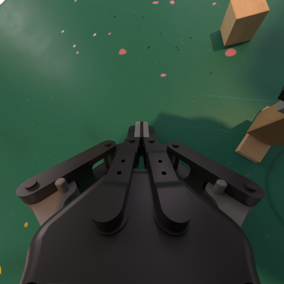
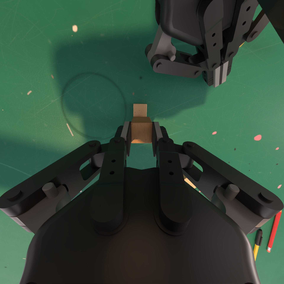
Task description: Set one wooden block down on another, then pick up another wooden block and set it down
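My right gripper (image 2: 141,128) is shut on a wooden block (image 2: 141,133), its pads pressed on the block's two sides. A second wooden block (image 2: 139,109) lies on the green mat just beyond and under the held one. In the left wrist view the held block (image 1: 268,127) sits across the top of this lower block (image 1: 252,148) at the right edge; I cannot tell if they touch. A third wooden block (image 1: 244,23) stands upright at the top right. My left gripper (image 1: 141,129) is shut and empty above the mat, and it also shows in the right wrist view (image 2: 219,76).
The green mat (image 1: 76,92) is speckled with pink and pale paint spots. A red pencil (image 2: 274,233) and a yellow and black pen (image 2: 257,244) lie at the lower right of the right wrist view. A faint ring mark (image 2: 93,106) lies left of the blocks.
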`<action>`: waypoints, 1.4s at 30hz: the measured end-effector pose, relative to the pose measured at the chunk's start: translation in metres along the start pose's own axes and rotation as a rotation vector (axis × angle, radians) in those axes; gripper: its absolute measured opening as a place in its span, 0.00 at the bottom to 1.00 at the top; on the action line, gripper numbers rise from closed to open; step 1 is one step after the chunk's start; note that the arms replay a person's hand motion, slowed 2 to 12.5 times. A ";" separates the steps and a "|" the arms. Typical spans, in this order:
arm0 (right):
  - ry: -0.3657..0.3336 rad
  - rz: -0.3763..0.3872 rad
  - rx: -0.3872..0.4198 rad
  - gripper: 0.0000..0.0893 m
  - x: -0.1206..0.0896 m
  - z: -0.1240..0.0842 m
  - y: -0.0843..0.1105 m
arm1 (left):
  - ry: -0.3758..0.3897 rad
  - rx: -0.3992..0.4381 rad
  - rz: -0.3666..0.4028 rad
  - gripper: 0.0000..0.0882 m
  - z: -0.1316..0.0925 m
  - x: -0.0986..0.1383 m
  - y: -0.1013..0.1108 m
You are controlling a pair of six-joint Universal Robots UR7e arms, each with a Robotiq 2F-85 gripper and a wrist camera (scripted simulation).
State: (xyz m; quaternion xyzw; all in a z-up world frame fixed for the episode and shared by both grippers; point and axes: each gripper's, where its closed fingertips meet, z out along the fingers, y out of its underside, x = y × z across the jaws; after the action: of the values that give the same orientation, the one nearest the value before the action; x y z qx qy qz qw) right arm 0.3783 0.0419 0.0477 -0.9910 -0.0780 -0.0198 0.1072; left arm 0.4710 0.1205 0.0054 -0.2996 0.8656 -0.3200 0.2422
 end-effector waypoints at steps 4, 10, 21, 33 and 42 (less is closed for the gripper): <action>-0.001 0.000 -0.002 0.27 0.000 0.001 0.000 | 0.000 0.000 0.000 0.00 0.000 0.000 0.000; -0.001 -0.003 -0.006 0.27 0.000 0.001 0.001 | 0.000 0.000 0.000 0.00 0.000 0.000 0.000; 0.003 -0.007 -0.001 0.27 0.001 0.000 0.000 | -0.001 0.000 0.002 0.00 0.000 0.000 0.000; 0.000 -0.010 -0.005 0.27 0.000 0.002 0.000 | -0.001 0.000 0.001 0.00 0.000 0.000 0.000; 0.001 -0.010 -0.005 0.27 0.000 0.002 0.001 | -0.001 0.000 0.001 0.00 0.000 0.000 0.000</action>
State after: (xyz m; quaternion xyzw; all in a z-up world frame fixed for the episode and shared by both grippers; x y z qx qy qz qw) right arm 0.3789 0.0418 0.0461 -0.9909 -0.0826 -0.0208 0.1044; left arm 0.4711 0.1205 0.0053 -0.2991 0.8657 -0.3197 0.2426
